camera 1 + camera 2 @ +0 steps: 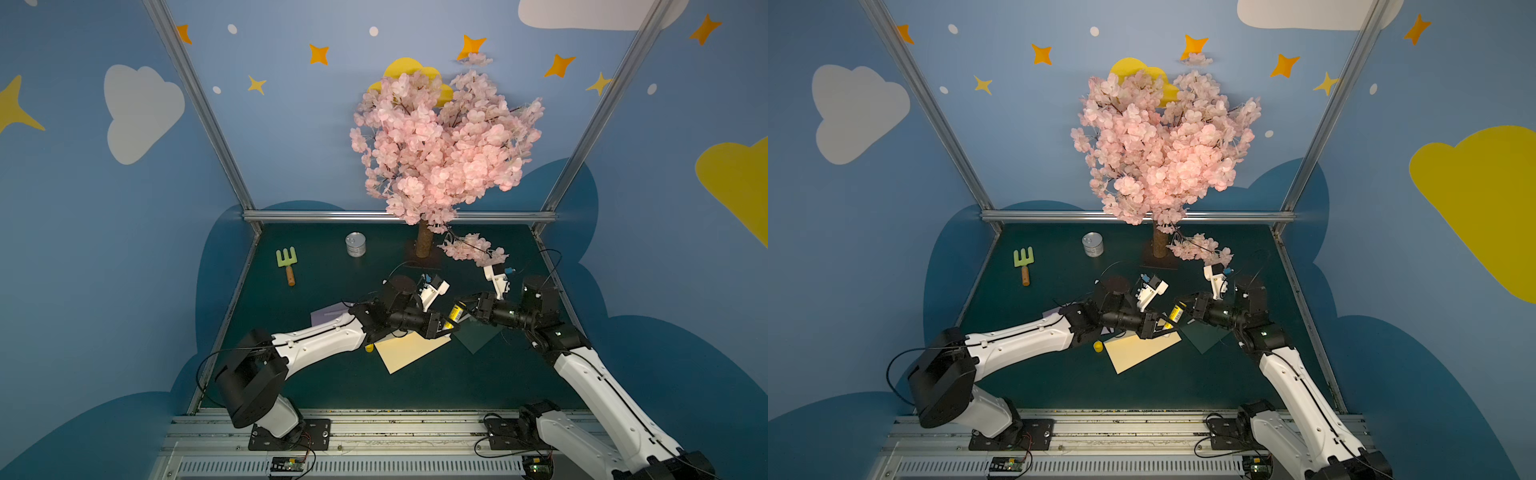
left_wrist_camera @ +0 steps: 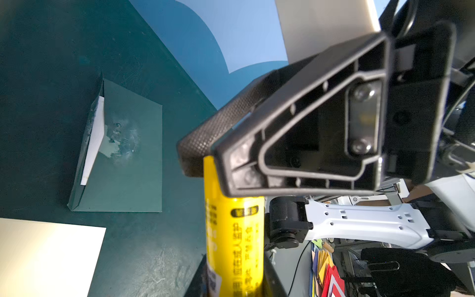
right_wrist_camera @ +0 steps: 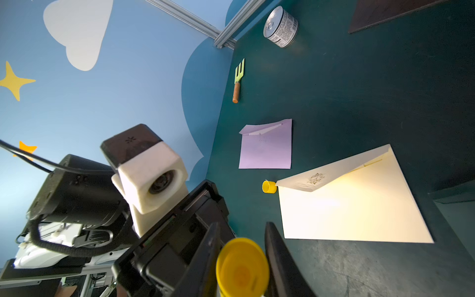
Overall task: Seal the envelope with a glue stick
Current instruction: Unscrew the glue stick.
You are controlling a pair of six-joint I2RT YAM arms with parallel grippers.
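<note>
Your glue stick point(image 1: 456, 312) is a bright yellow tube with black print on its label. It is uncapped and tilted in the air over the middle of the worktop point(image 1: 324, 382). The left fingers point(image 1: 438, 328) clamp its lower end, the right fingers point(image 2: 295, 144) its upper end. Just below it you see the cream envelope point(image 1: 409, 351); the yellow cap point(image 3: 269, 186) touches its corner.
</note>
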